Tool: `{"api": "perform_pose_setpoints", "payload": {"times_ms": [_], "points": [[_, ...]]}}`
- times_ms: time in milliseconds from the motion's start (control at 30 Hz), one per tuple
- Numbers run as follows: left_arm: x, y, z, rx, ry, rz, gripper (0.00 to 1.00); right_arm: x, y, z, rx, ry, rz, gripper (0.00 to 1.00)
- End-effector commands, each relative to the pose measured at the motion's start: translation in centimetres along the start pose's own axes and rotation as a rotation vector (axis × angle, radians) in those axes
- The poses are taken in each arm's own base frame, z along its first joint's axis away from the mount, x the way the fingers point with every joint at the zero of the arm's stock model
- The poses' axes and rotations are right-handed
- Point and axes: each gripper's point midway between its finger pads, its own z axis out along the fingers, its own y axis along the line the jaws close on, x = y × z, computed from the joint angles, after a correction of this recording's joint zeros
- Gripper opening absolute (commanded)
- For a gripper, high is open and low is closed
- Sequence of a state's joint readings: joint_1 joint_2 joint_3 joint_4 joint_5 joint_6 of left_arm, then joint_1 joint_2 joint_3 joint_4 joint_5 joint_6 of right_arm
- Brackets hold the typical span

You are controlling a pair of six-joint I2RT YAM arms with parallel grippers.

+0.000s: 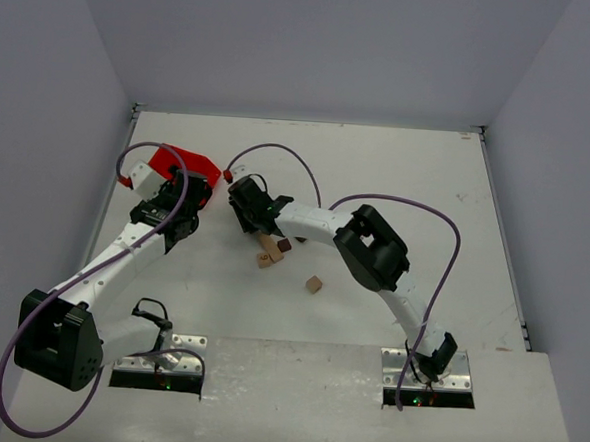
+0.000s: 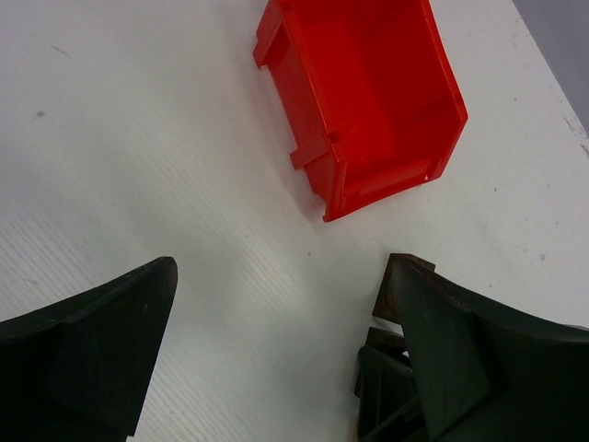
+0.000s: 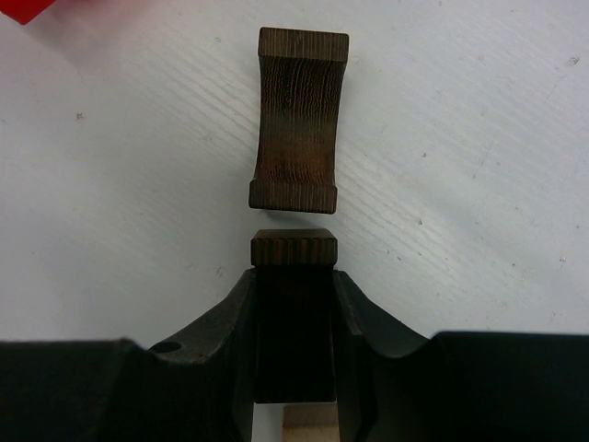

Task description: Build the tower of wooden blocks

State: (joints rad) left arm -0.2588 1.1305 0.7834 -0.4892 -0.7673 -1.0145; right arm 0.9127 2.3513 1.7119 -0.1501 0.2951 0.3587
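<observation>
Dark wood block [image 3: 293,249]: stiff, likely light, grain gives friction. right gripper [image 3: 293,308] pinches its flat side faces, hold looks square. Left gripper [image 2: 276,350] jaws wide, nothing between, near red bin [image 2: 368,101].

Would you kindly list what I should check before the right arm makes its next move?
1. Right jaws shut on the dark brown wooden block: ok.
2. Second dark brown wooden block lies apart on the white table: ok.
3. Light tan wooden block below the held one, aligned: cannot tell.
4. Left jaws open, empty, near red plastic bin: ok.
5. Lone tan wooden cube clear of arms: ok.
</observation>
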Motion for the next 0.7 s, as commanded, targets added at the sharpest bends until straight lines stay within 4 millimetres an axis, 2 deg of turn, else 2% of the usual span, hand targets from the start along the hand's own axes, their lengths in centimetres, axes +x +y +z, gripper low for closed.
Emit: {"api": "perform_pose_setpoints", "payload": {"times_ms": [0,667], "points": [[-0.73,-0.48,0.23,0.016,-0.022,-0.029,1.00,-0.31,-0.28,0.58,0.007,-0.006,-0.005,0.22],[-0.65,-0.59,0.17,0.024,-0.016,-0.023,1.00,-0.29,-0.06,1.37,-0.003,-0.005,0.016,0.25]]}}
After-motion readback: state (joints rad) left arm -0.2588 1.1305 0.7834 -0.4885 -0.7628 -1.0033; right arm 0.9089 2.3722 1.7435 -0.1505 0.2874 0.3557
